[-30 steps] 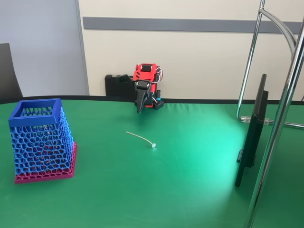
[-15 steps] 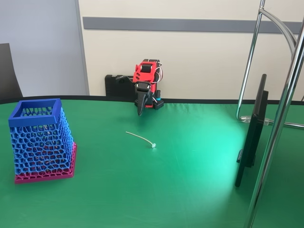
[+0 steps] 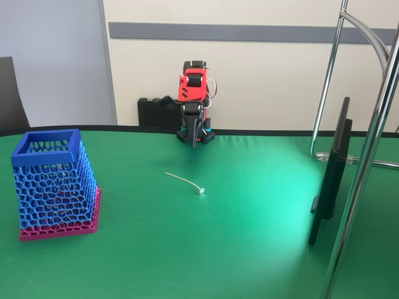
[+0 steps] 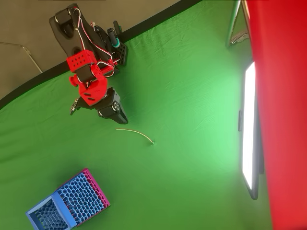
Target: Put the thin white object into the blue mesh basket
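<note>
Approach step: black two-finger gripper (image 3: pixel 194 144), jaws shut and empty, above and behind slender curved white strip (image 3: pixel 184 182), well apart from square blue mesh basket (image 3: pixel 53 182); descent and grasp required.

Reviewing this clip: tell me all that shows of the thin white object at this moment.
The thin white object is a very slender, gently curved white strip, plastic by its look, with a small knob at its right end in the fixed view. It lies flat on the green table, alone near the middle, touching only the cloth. The gripper hangs behind it, apart from it; the blue mesh basket stands well off to the left.
</note>
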